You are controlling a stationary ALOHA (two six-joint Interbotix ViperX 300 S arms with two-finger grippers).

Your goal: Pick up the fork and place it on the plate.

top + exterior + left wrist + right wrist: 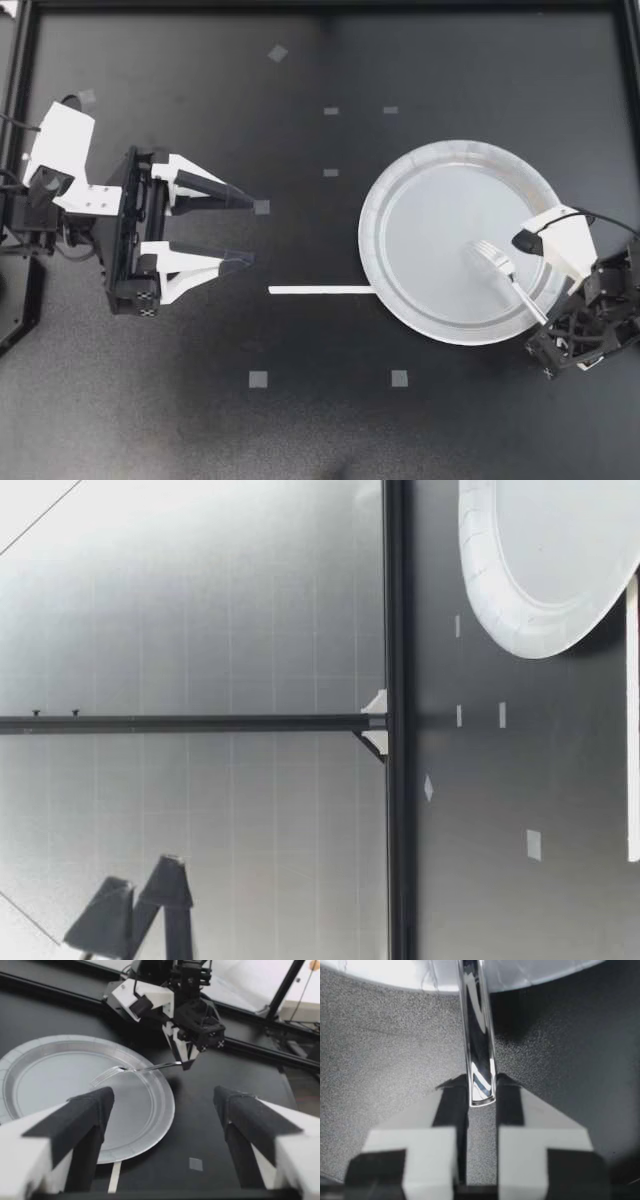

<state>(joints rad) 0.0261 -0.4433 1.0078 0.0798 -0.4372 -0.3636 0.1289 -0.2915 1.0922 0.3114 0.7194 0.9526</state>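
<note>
A silver paper plate (430, 220) lies on the black table at the right. The metal fork (505, 272) has its tines over the plate's near-right part and its handle past the rim. My right gripper (548, 322) is shut on the handle's end. The right wrist view shows the fork (477, 1035) pinched between both fingers of that gripper (481, 1097), pointing at the plate (530, 972). I cannot tell whether the tines touch the plate. My left gripper (250, 229) stands open and holds nothing, well left of the plate. From its wrist I see the plate (45, 1075), fork (130, 1069) and right gripper (185, 1062).
A white strip (320, 290) lies on the table and touches the plate's left rim. Small grey tape squares (258, 379) dot the surface. A black frame (20, 60) borders the table. In the low view a gripper's dark fingers (105, 920) hang above the table, far from the plate (540, 570).
</note>
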